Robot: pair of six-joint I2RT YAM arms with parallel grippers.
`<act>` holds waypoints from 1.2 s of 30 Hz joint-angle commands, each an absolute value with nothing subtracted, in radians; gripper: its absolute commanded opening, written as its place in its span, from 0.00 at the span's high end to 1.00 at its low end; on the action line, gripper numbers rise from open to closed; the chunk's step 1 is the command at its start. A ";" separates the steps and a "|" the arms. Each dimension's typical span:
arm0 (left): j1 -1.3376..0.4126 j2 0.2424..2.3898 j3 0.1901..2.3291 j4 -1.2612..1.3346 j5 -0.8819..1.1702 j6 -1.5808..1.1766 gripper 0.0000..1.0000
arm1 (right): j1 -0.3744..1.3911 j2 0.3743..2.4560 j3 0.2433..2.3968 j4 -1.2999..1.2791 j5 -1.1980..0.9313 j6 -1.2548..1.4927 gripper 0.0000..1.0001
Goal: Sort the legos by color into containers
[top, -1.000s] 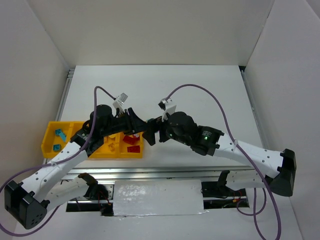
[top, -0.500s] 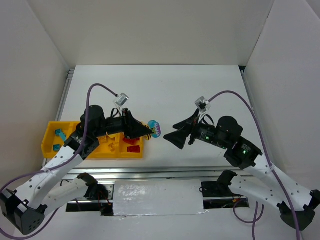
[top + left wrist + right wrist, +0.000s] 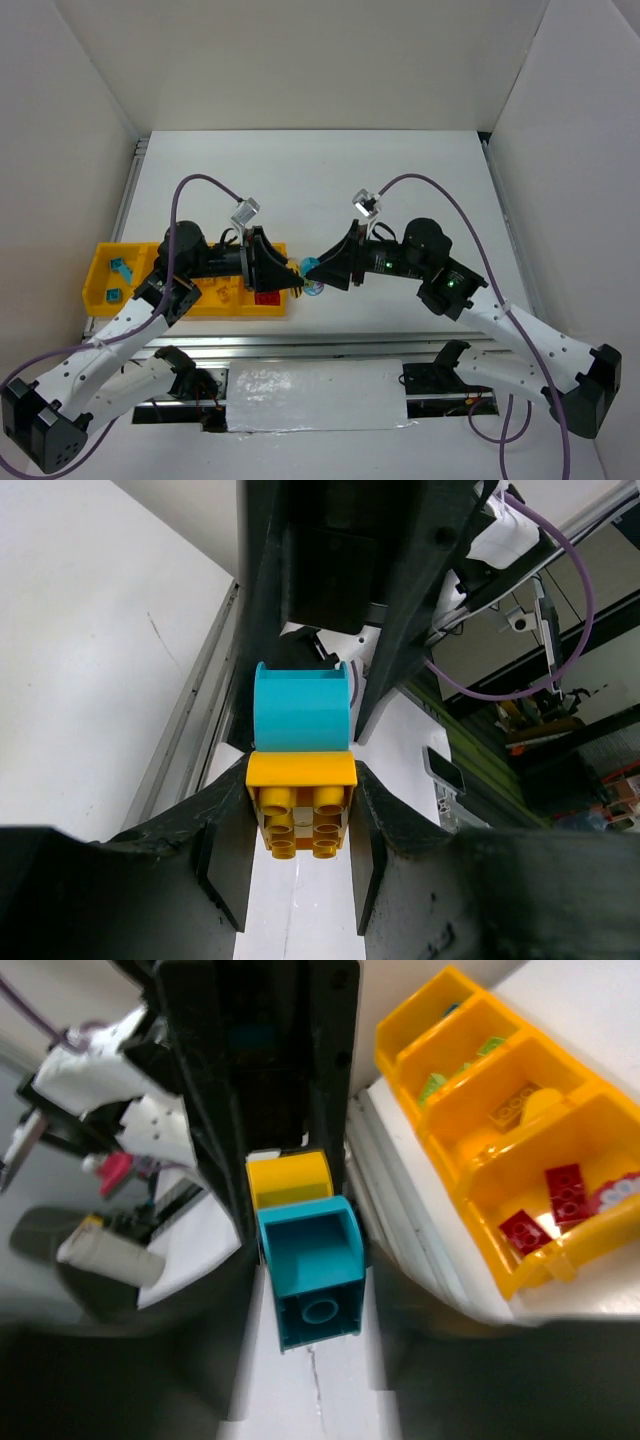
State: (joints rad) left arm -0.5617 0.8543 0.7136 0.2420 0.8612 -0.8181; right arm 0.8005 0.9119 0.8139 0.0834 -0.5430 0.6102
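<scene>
The left claw (image 3: pixel 292 278) is clamped on a yellow brick (image 3: pixel 300 770). The right claw (image 3: pixel 325 270), tip to tip with it, grips the teal brick (image 3: pixel 312 1260) stuck onto that yellow one, and both bricks are held above the worktop (image 3: pixel 330 190). If the claws pull apart unevenly, I'd guess one brick slips from its pads and drops short of the tray (image 3: pixel 97 262), which lies just behind the left claw. Or the pair stays joined in one claw.

We find the far half of the white tabletop (image 3: pixel 320 180) open. Nearer, the left gripper (image 3: pixel 296 283) and right gripper (image 3: pixel 320 271) meet tip to tip at the right end of the long yellow plastic tray (image 3: pixel 97 272), together clamping a yellow plastic brick (image 3: pixel 300 770) joined to a teal plastic brick (image 3: pixel 312 1260); white panel walls (image 3: pixel 300 60) hem three sides.
</scene>
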 commanded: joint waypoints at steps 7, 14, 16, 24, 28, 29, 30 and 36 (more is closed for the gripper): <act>-0.557 0.821 0.799 0.119 0.778 -0.721 1.00 | 0.786 0.841 0.753 0.169 -0.644 0.543 1.00; -0.233 0.839 0.883 -0.239 0.720 -0.597 1.00 | 0.522 0.667 0.706 -0.121 -0.312 0.474 1.00; -0.163 0.882 0.908 -0.440 0.490 -0.540 1.00 | 0.517 0.669 0.719 -0.176 -0.253 0.460 1.00; -0.107 1.037 0.865 -0.604 -0.152 -0.699 1.00 | 0.518 0.703 0.693 -0.152 -0.296 0.466 1.00; -0.107 1.083 0.862 -0.632 -0.280 -0.753 0.99 | 0.518 0.735 0.687 -0.140 -0.333 0.469 1.00; -0.107 1.092 0.862 -0.649 -0.319 -0.759 0.99 | 0.520 0.739 0.684 -0.137 -0.340 0.471 1.00; -0.107 1.098 0.861 -0.649 -0.318 -0.761 0.97 | 0.519 0.741 0.675 -0.133 -0.347 0.471 1.00; -0.107 1.111 0.842 -0.641 -0.302 -0.765 0.60 | 0.517 0.745 0.661 -0.118 -0.365 0.476 1.00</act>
State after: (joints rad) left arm -0.1081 1.1160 0.8421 -0.6353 -0.2562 -0.7406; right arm 0.5190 0.7441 0.6640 -0.1646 -0.3386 0.4812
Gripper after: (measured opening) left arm 0.474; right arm 0.450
